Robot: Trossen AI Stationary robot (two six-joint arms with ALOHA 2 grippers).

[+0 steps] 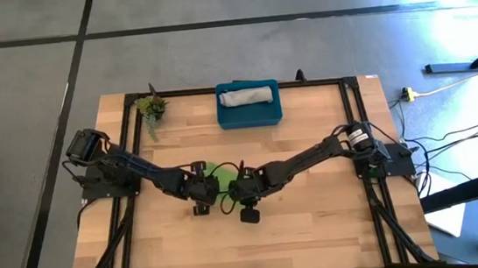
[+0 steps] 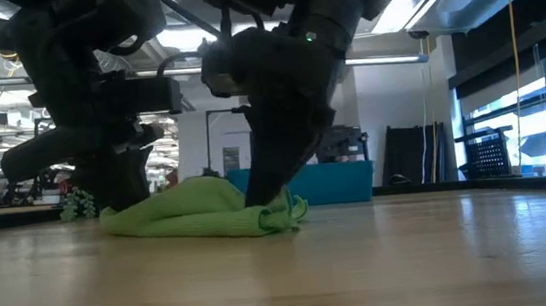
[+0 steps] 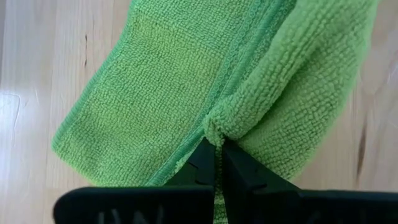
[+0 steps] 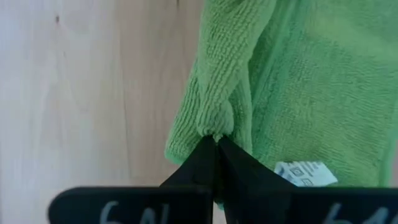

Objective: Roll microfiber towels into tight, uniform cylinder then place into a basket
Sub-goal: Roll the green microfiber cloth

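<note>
The lime green microfiber towel (image 1: 219, 178) lies partly folded over at the table's middle, between my two grippers. My left gripper (image 3: 216, 142) is shut on the towel's left end and my right gripper (image 4: 216, 140) on its right end. In the low view the towel (image 2: 198, 212) rests as a low mound on the wood. A white label (image 4: 305, 174) shows on it near my right fingers. The light grey towel (image 1: 248, 94) lies rolled inside the teal basket (image 1: 250, 115) at the far edge. My left gripper pinches a turned-over fold of the green towel (image 3: 219, 121) between its two fingertips. The fingers slant down from above. The cloth bunches at the tips and the rest lies slack on the table. My right gripper pinches a thick rolled-over fold at the towel's other end (image 4: 214, 124) between its fingertips, slanting down from above. This end is held a little off the table (image 2: 289, 212) in the fingers.
A small green plant sprig (image 1: 150, 109) lies at the far left of the table, left of the basket. Bare wood stretches toward the near edge (image 1: 251, 256). Black frame rails (image 1: 354, 140) run along the table's sides.
</note>
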